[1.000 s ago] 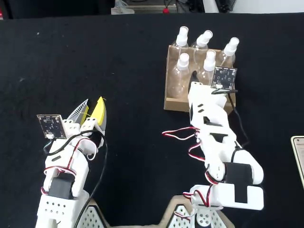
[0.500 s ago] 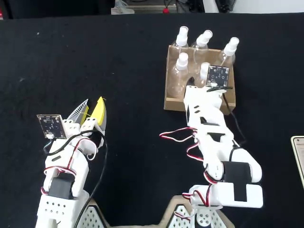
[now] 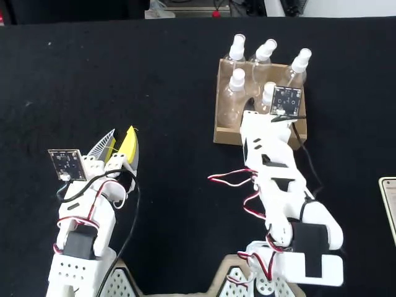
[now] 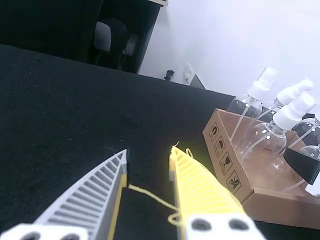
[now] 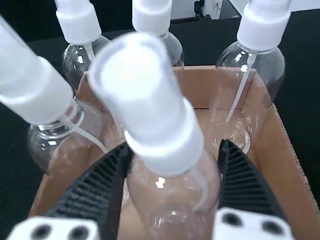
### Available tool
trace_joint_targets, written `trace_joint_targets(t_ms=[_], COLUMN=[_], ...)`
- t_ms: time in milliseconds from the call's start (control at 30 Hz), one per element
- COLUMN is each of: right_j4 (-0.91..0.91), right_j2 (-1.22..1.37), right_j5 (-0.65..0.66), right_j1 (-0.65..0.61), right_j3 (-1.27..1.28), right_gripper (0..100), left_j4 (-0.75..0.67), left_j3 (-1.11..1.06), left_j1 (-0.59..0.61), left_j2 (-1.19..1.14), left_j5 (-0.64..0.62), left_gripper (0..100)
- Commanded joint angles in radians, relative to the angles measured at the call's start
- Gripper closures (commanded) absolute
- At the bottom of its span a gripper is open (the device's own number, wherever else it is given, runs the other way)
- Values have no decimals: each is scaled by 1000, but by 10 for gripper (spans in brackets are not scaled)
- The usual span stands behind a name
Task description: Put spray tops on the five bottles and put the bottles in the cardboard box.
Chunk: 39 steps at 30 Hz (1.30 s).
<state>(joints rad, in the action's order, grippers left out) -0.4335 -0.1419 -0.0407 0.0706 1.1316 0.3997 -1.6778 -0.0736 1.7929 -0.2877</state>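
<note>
Black table with 1 stray item, and the room behind it.
A black table [image 3: 154, 74] spreads across the scene. 1 flat, pale-rimmed object [image 3: 388, 201] lies at its right edge, cut off by the frame. Past the far edge are a bit of red cable [image 3: 216, 11], a white wall [image 4: 235, 35] and what looks like a dark chair [image 4: 107, 42].

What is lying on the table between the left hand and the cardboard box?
Nothing. In the high view, the stretch of black table between the left hand and the cardboard box is bare.
</note>
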Motion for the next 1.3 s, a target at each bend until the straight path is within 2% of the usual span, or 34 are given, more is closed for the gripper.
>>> trace_joint_targets(t_ms=[0, 133, 267, 433, 867, 1267], right_j4=[5, 28, 186, 298, 296, 304], right_j2=[-53, -53, -61, -61, -70, -254], right_j5=[-8, -9, -9, -8, -3, -3], right_j1=[-11, -15, -15, -15, -6, -15], right_j3=[-4, -7, -70, -122, -131, -25], right_gripper=[753, 676, 607, 603, 604, 606], left_j4=[2, 2, 2, 2, 2, 2], left_j3=[-22, -22, -22, -22, -22, -22], left_j1=[7, 7, 7, 7, 7, 7], left_j2=[0, 0, 0, 0, 3, 3], left_j5=[6, 6, 6, 6, 8, 8], left_gripper=[863, 863, 863, 863, 863, 863])
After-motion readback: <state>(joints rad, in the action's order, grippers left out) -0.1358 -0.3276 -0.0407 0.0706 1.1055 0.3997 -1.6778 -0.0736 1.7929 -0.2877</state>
